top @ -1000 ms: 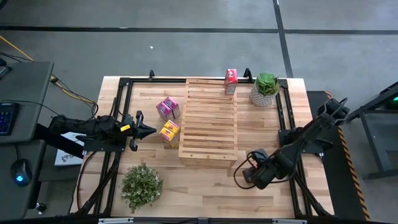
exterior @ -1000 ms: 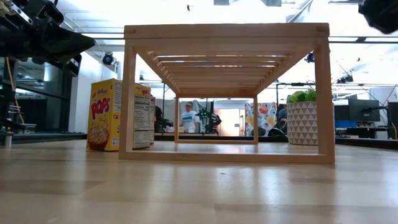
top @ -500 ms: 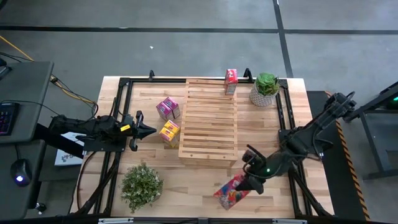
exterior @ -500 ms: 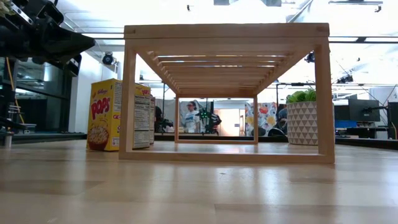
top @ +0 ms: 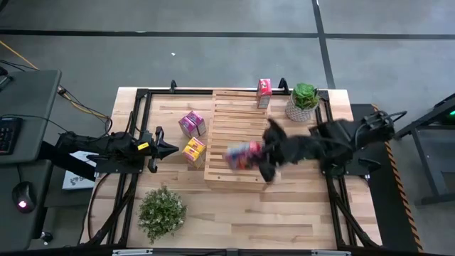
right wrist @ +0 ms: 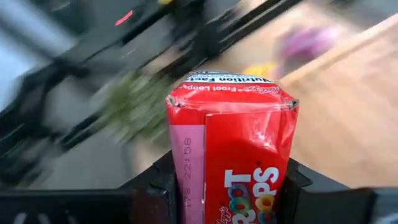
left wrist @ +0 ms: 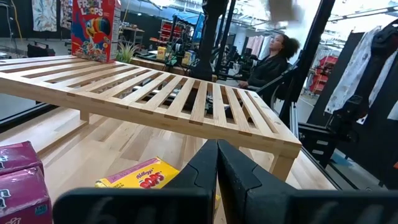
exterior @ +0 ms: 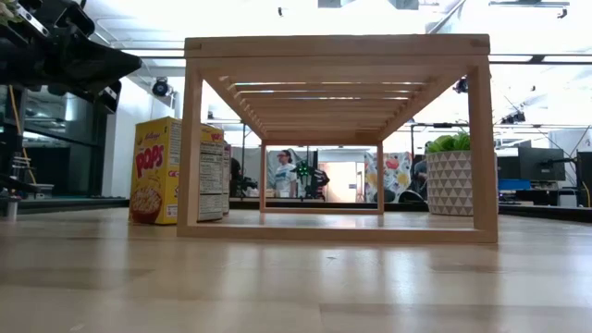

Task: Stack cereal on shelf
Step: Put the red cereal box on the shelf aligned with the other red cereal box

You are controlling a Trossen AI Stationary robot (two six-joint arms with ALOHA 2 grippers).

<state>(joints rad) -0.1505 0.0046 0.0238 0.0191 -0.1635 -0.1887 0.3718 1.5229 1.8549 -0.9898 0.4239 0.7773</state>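
Note:
My right gripper (top: pixel 260 153) hovers over the slatted wooden shelf (top: pixel 238 139), shut on a red Froot Loops cereal box (top: pixel 242 153). Another red box (top: pixel 264 92) stands upright on the shelf's far end. Two pink boxes (top: pixel 192 123) and two yellow boxes (top: pixel 193 150) rest on the table left of the shelf. My left gripper (top: pixel 170 148) waits shut at the left, pointing at the yellow boxes (left wrist: pixel 140 177). My right gripper pinches the red box between its two fingers (right wrist: pixel 149 194), one on each broad side (right wrist: pixel 186 180), at the end nearer the wrist. It comes from the table's right, slanting down. The box sticks out past the fingers, clear above the shelf, its red face creased.
A potted green plant (top: pixel 305 101) stands at the far right of the shelf. A leafy bush (top: pixel 161 211) sits at the near left. Black frame rails (top: pixel 135 128) run along the table's sides. People show in the room behind the table (left wrist: pixel 268 59).
My right gripper has risen from the table's near right with the red box, swung toward the far left until it hangs over the shelf, and rolled at the wrist. The box has been lifted clear of the table.

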